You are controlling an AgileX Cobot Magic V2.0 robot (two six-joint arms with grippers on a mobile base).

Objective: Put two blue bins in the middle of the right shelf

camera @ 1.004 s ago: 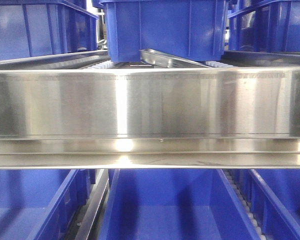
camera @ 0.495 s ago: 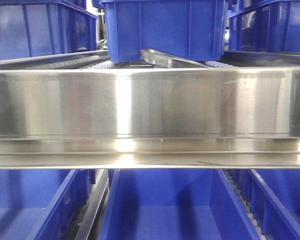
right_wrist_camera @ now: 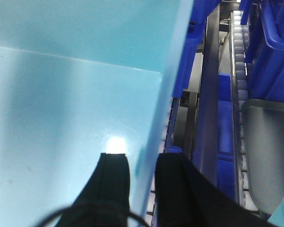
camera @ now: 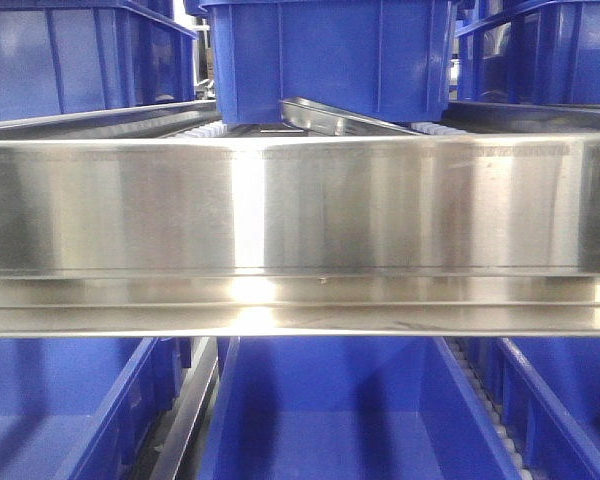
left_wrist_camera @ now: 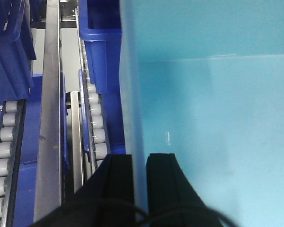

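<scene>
nothing moved — left tool (left_wrist_camera: pixel 139 163), right tool (right_wrist_camera: pixel 143 163) clamp the blue bin (left_wrist_camera: pixel 217 118).

Blue bin (camera: pixel 330 55) top off-frame

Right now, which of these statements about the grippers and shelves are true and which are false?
1. The left gripper straddles a wall of the held bin, one finger inside and one outside. True.
2. The right gripper hangs clear of any bin. False: its fingers also sit on either side of a bin wall.
3. The shelf beam is wooden. False: it is shiny metal.
4. An upper bin stands above the beam and a lower bin sits below it. True.
5. Rollers run beside the held bin. True.
</scene>
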